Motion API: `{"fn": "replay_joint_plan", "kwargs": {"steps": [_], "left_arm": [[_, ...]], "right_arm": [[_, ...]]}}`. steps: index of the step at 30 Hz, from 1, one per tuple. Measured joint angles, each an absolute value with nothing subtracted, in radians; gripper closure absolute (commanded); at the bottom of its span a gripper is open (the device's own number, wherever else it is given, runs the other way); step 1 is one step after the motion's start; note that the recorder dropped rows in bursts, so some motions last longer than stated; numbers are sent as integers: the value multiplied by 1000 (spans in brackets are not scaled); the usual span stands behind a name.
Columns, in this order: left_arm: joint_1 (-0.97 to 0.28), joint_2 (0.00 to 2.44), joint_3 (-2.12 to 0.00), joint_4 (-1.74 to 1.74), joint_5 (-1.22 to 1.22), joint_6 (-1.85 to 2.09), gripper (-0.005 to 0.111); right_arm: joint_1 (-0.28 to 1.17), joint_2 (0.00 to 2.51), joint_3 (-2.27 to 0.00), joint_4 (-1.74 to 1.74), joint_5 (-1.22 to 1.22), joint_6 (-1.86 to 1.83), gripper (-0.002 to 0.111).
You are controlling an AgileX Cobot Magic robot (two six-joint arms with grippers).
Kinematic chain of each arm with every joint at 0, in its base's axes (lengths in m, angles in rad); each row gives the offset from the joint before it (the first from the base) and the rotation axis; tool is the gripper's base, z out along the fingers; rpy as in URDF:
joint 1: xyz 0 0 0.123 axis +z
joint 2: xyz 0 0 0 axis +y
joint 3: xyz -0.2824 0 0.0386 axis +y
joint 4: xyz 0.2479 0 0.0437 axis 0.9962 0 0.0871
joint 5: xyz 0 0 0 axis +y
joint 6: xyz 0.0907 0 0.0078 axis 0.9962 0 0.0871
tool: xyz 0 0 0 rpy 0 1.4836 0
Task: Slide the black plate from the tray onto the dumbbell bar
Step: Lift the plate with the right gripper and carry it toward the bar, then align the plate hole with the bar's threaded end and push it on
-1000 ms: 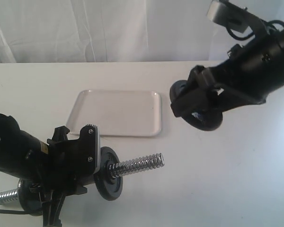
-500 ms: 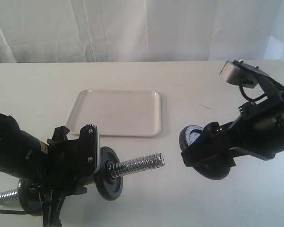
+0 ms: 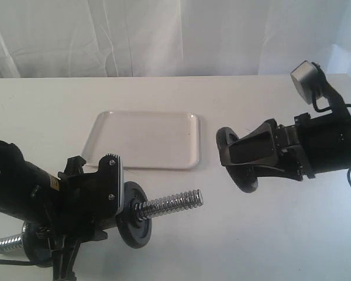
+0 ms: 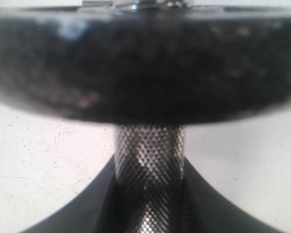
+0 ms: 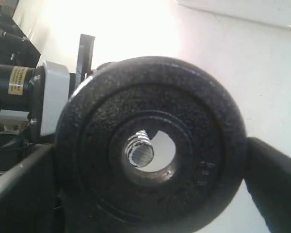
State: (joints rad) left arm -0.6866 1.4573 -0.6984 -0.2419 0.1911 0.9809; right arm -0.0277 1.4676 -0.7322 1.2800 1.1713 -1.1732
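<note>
The plate (image 3: 246,180) is off the tray (image 3: 140,140), clamped by its rim in the right pincer (image 3: 231,155), near the bar (image 3: 171,204) tip but not on it. Lining-up step, I'd say: through the hole the threaded end sits slightly off-centre, so a small nudge, then a straight push. The left pincer (image 3: 110,196) grips the bar's middle beside another disc (image 3: 133,214). Its fingertips are hidden, and the left wrist view is mostly blur.
</note>
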Motion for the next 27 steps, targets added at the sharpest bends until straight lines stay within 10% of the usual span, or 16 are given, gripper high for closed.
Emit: {"fn": "replay_joint_plan", "kwargs": {"steps": [27], "left_arm": [[-687,1457,-698,-242,191,956,107]], "right_arm": [[-8,1470,-547,1464,1165,-1249,108]]}}
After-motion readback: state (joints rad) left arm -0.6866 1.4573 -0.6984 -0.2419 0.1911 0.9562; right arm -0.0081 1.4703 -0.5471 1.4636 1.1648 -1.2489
